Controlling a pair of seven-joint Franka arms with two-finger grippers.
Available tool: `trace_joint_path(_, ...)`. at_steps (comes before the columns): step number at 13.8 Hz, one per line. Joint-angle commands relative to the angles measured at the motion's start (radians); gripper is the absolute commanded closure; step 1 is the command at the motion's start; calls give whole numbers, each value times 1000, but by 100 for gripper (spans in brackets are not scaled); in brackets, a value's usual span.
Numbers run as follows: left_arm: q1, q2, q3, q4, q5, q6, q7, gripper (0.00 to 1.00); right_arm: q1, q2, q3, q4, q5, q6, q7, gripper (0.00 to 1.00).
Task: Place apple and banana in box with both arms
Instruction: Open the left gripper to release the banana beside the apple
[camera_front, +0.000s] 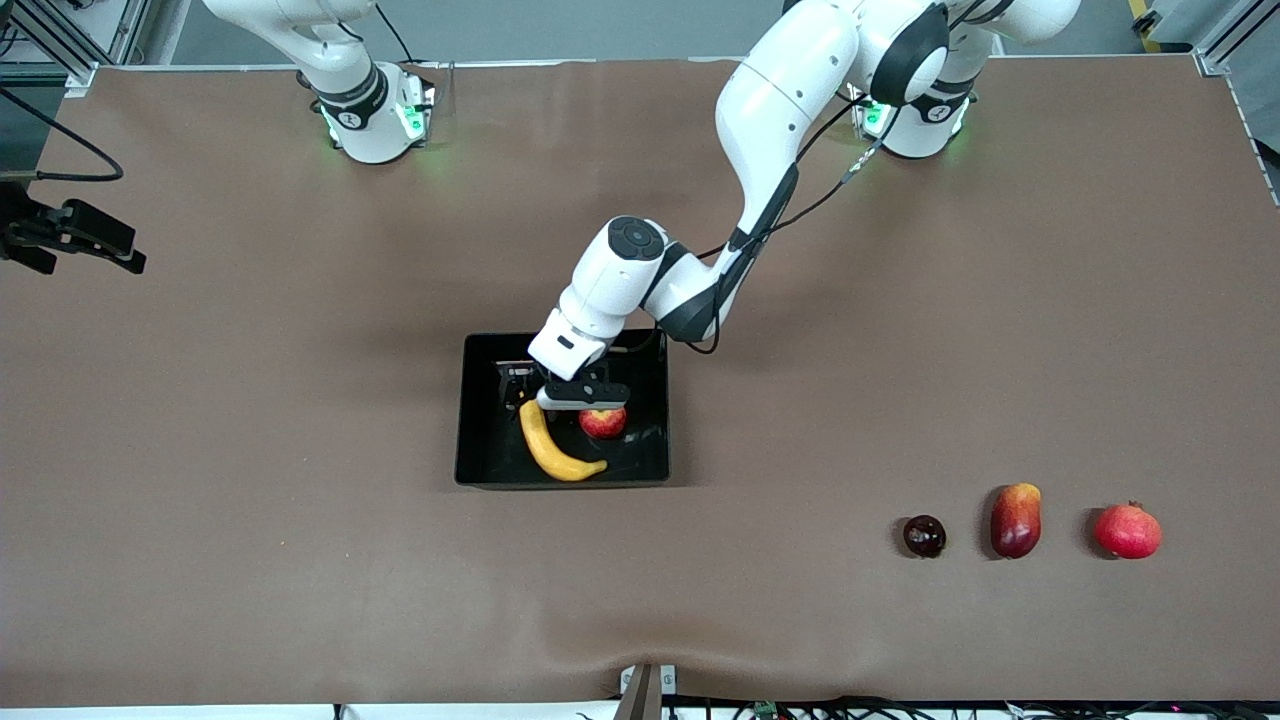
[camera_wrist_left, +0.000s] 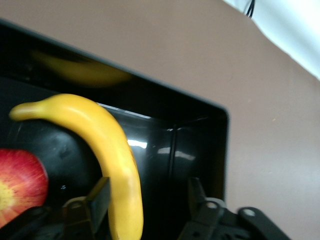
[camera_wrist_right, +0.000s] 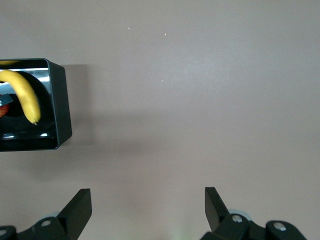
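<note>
a: reaching into the box (camera_front: 480, 470), the left gripper (camera_front: 545, 396) hangs low over the banana (camera_front: 548, 446), jaws spread, one finger (camera_wrist_left: 98, 196) at each side of the fruit without pinching it.

b: and the apple (camera_front: 603, 423)?

a: in the box too, just beside the banana, toward the left arm's end of the table (camera_front: 250, 520).

b: the right gripper (camera_wrist_right: 148, 206)?

a: waiting up over bare table, jaws released, holding nothing.

Five fruits: one banana (camera_front: 553, 447), one apple (camera_front: 603, 423), one plum (camera_front: 924, 536), one mango (camera_front: 1015, 520), one pomegranate (camera_front: 1127, 531). One box (camera_front: 480, 420). Two arms (camera_front: 780, 130).
</note>
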Motion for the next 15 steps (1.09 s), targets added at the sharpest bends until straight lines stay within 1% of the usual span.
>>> trace_joint_path(1,13,-78,32,18,-19,-152,-19,0,7,-1,-4,2,-9,3,2,0)
trace_joint_path(3,103,-181,39,15,-19,-334,5,0,7,-1,-4,2,-8,3,2,0)
trace_joint_path(5,184,-292,40,10,-19,-495,74,0,7,-1,-4,2,-8,3,2,0)
trace_joint_path(8,330,-433,42,-5,-23,-762,250,0,7,-1,-4,2,-8,3,2,0)
trace_joint_path(11,474,-514,43,-8,-23,-1006,384,0,7,-1,-4,2,-8,3,-1,0)
trace_joint_path(13,571,-535,43,-7,-20,-1113,397,0,7,-1,-4,2,-6,3,-3,0)
trace_joint_path(15,632,-553,45,-7,-9,-1220,400,0,7,-1,-3,2,-6,2,-4,0)
